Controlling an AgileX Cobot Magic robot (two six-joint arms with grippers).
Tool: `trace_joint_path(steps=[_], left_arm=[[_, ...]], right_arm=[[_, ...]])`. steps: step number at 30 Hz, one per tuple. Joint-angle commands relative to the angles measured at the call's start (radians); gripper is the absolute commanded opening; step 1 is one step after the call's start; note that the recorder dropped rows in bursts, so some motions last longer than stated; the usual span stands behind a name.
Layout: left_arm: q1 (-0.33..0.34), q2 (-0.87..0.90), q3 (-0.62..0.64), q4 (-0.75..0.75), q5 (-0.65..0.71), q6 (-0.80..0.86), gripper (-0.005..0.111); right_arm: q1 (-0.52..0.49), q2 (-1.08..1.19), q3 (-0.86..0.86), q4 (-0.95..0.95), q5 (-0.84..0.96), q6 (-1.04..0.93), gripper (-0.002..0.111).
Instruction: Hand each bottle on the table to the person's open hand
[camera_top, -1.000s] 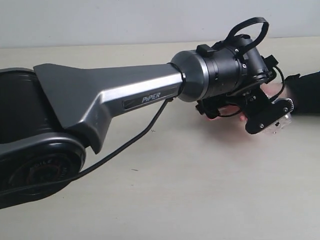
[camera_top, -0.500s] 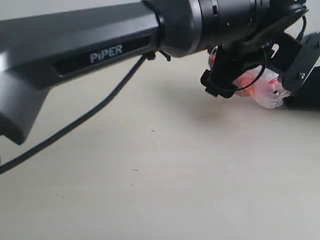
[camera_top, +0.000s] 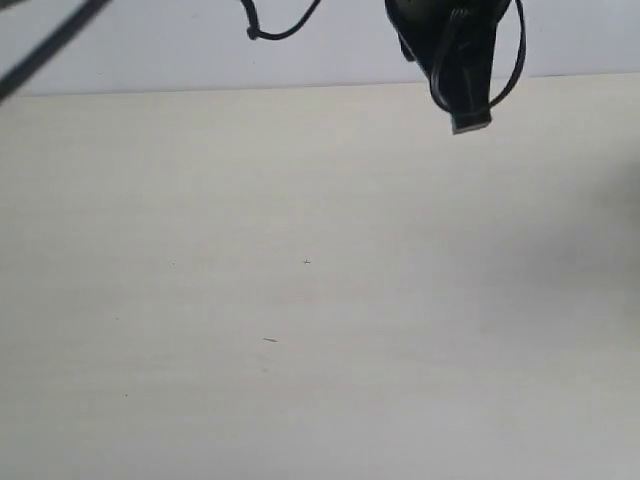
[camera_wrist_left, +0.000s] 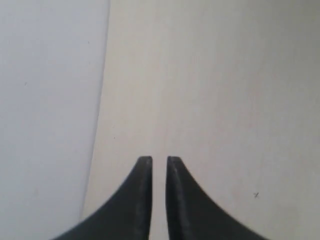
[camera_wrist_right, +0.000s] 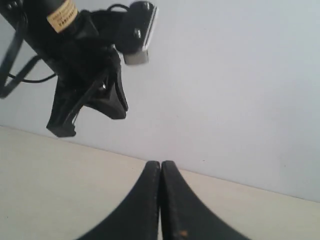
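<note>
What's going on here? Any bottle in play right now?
Nothing is being handled. The left end effector hangs above the table, almost shut with nothing between its fingers; the right end effector is shut and empty. No bottle and no hand shows in any view. It looks like nothing is left to hand over.
</note>
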Motion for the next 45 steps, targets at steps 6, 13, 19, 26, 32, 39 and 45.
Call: trace_joint_path(steps=[6, 13, 19, 26, 32, 39, 45], left_arm=[[0.053, -0.166, 0.054, -0.273, 0.006, -0.219, 0.005], [0.110, -0.431, 0.350, -0.287, -0.039, -0.371, 0.005], [0.110, -0.801, 0.789, -0.287, -0.381, -0.466, 0.005], [0.110, -1.235, 1.247, -0.267, -0.637, -0.510, 0.005], [0.110, -1.491, 1.388, -0.286, -0.534, -0.539, 0.005], [0.110, -1.670, 1.411, -0.286, -0.416, -0.539, 0.005], [0.110, -1.731, 1.411, -0.286, -0.416, -0.539, 0.005]], right_arm=[[0.000, -0.005, 0.003, 0.000, -0.005, 0.001, 0.000], [0.000, -0.005, 0.003, 0.000, -0.005, 0.001, 0.000], [0.000, -0.005, 0.003, 0.000, -0.005, 0.001, 0.000], [0.000, -0.005, 0.003, 0.000, -0.005, 0.001, 0.000], [0.000, -0.005, 0.003, 0.000, -0.005, 0.001, 0.000], [0.000, -0.005, 0.003, 0.000, -0.005, 0.001, 0.000], [0.000, -0.005, 0.003, 0.000, -0.005, 0.001, 0.000]])
